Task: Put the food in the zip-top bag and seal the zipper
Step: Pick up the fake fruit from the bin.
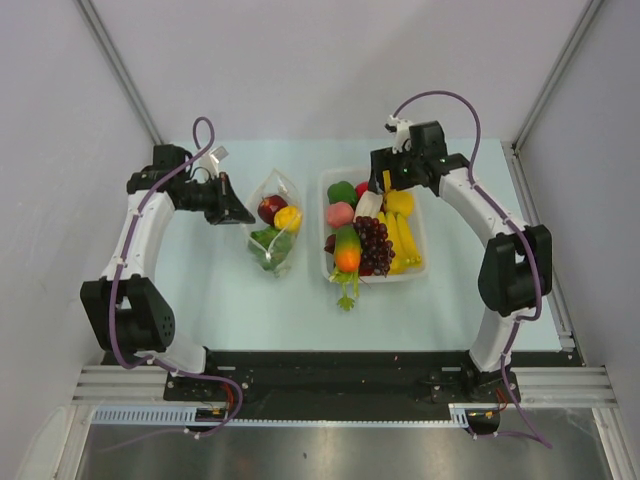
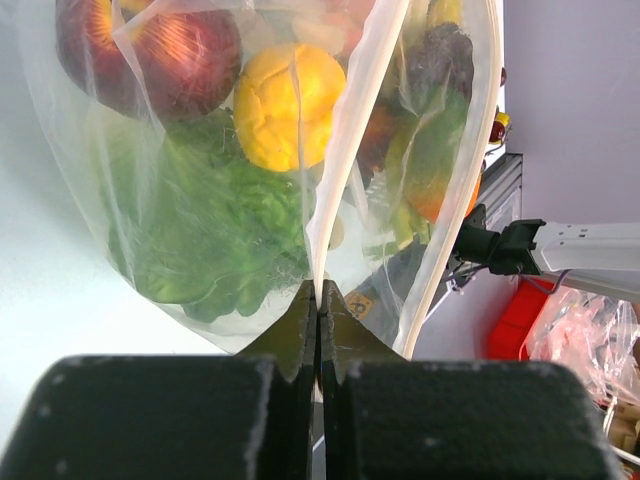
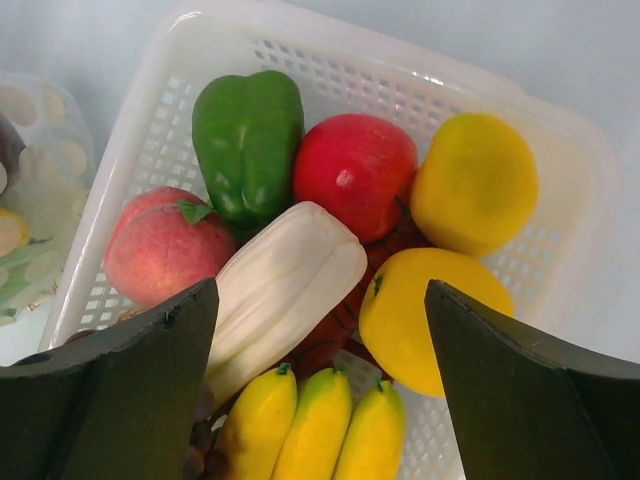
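Zip-top bag [image 1: 272, 235] is clamped by left gripper [image 2: 318, 300] at its 9 o'clock edge. Right gripper [image 3: 318, 300] is held open over tray [image 3: 300, 30].

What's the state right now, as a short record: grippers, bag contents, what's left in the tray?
left gripper: shut on the edge of the zip-top bag
right gripper: open, over the tray
in bag: lettuce, dark red fruit, yellow fruit
in tray: green pepper, red apple, peach, bananas, grapes, mango
seal: cannot tell from these views
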`<state>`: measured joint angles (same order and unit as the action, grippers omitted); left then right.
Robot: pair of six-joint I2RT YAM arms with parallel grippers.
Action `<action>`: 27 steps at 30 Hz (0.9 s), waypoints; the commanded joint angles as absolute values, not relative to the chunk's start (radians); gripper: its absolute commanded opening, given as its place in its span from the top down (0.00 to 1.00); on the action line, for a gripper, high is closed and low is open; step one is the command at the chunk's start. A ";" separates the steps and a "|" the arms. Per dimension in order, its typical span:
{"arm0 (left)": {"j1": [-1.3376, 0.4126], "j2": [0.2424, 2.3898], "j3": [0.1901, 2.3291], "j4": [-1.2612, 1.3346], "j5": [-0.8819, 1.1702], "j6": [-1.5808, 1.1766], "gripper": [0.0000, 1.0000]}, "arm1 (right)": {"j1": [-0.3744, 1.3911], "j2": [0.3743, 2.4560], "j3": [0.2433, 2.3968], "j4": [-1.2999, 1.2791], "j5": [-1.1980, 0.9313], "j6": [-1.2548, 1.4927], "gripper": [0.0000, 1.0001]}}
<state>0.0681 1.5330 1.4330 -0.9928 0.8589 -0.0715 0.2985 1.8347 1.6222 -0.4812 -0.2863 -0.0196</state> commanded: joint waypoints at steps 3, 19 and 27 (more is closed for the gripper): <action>0.071 1.493 1.422 -0.979 0.865 -0.064 1.00 | 0.289 1.838 1.634 -0.486 -0.387 0.066 0.12; 0.072 1.477 1.407 -0.988 0.870 -0.066 1.00 | 0.621 1.511 1.485 -0.657 -0.227 0.147 0.15; 0.071 1.457 1.368 -0.976 0.876 -0.064 1.00 | 0.712 1.555 1.453 -0.664 0.034 0.233 0.15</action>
<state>0.0681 1.5105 1.3872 -0.9886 0.8497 -0.0715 0.6937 1.5314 1.4597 -0.6502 -0.1078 0.1776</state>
